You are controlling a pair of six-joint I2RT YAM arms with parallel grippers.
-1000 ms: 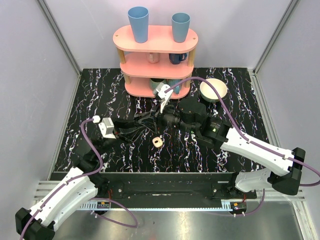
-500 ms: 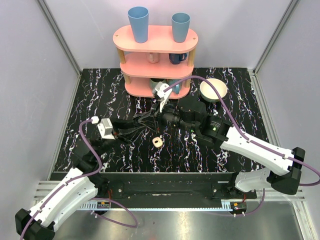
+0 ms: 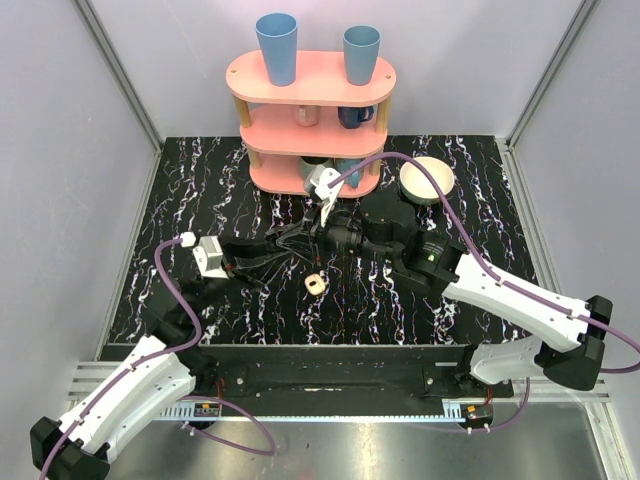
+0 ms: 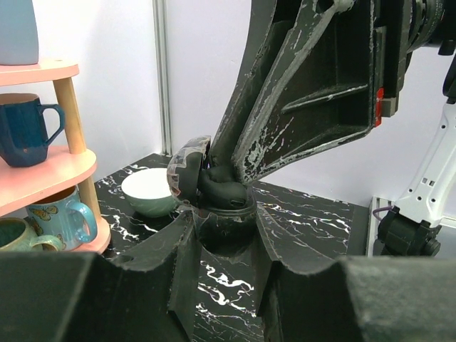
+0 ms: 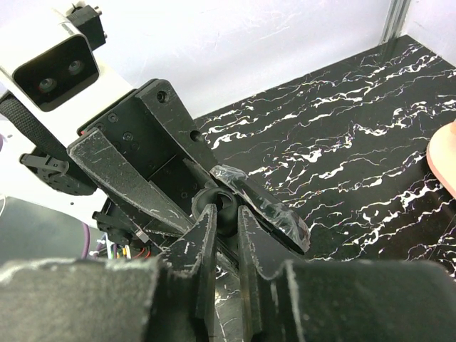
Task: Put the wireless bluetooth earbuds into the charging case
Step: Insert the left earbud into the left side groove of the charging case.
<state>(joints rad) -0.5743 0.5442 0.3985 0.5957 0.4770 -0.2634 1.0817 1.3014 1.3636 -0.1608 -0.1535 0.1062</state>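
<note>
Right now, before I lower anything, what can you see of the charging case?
The charging case shows only from above: a small cream-white rounded piece, plastic by its look, with a tan hollow facing up. It lies flat on the black marbled table, just nearer than where the left pincer and right pincer meet, apart from both. Nothing else touches it. Its contents are too small to tell.

Lab cell: aluminium-framed white walls [image 3: 60, 150]

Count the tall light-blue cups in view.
2. The left cup and the right cup both stand upright on the top tier of the pink shelf. The lower tiers are partly hidden, so another could be there.
</note>
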